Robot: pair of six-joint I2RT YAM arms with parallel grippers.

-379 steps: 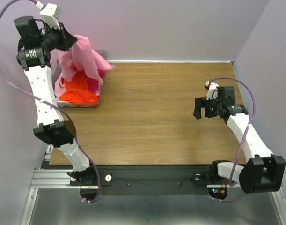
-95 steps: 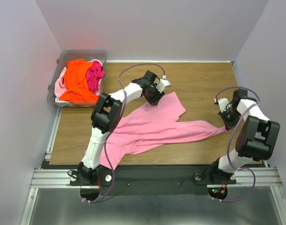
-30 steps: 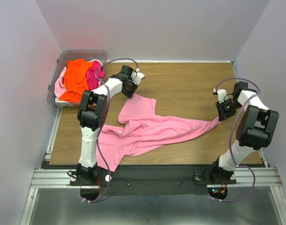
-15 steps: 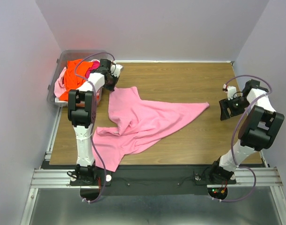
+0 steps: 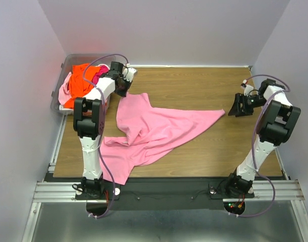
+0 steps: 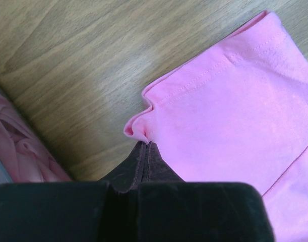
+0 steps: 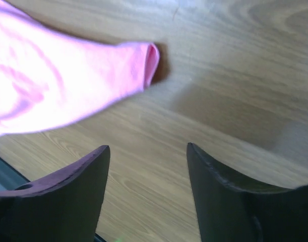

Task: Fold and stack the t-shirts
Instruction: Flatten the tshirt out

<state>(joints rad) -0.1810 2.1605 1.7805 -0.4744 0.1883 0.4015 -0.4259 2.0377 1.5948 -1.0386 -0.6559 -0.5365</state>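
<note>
A light pink t-shirt lies loosely spread and rumpled across the left and middle of the wooden table. One long point of it stretches towards the right. A wrinkled flap runs to the near left, where it seems to reach just over the table's front edge, though the overhead view is not clear enough to be sure.

The left gripper sits at the shirt's far left corner, just beside the clear plastic bin. In the left wrist view its dark fingers are pressed tightly together. They pinch a small fold of the stitched hem, which puckers up right at the tips. The rest of that corner lies flat on the wood.

The right gripper hovers low over the table near the right edge, a little beyond the shirt's right-hand tip and apart from it. Its jaws stand wide, with bare wood between them and nothing held. The rounded end of the pink cloth lies ahead of the fingers in the right wrist view.

In the bin at the far left corner are more shirts heaped together: a bright orange t-shirt, a hot pink t-shirt and a pale pink t-shirt against the bin's left side.
</note>
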